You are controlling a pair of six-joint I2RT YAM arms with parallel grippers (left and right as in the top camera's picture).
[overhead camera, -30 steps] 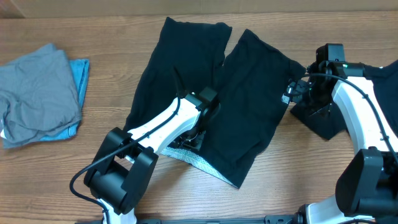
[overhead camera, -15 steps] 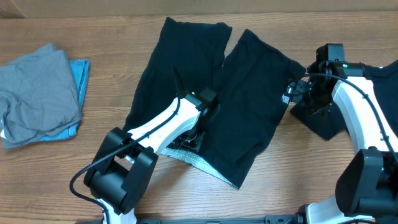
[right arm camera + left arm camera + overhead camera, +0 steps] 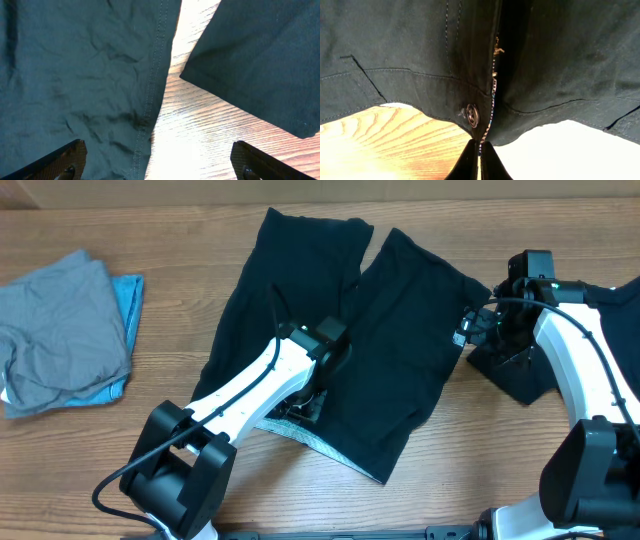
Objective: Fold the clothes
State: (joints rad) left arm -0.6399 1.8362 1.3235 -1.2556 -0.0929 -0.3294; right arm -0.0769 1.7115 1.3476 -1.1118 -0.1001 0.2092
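**Wooden bench [image 3: 80,470] check: clothes folding**

Unreadable from overhead: left hand [image 3: 480,160], buried under own wrist. Seen in wrist view with fingers pressed together on waistband edge of black pants [image 3: 400,350], at the fly, just below metal button [image 3: 472,115]; remainder of garment cut off there. Spread wide, gripping nothing: right hand [image 3: 159,162], above bare wood between pants leg and second black garment [image 3: 260,60], itself cut off at right frame edge overhead. Pants mid-bench, waist toward near edge, both legs pointing to far edge in narrow V; long axis near to far. Plain black, thin, lightly creased, stitched seams. Far left, well apart: grey piece [image 3: 60,330] folded over light-blue piece [image 3: 130,295].
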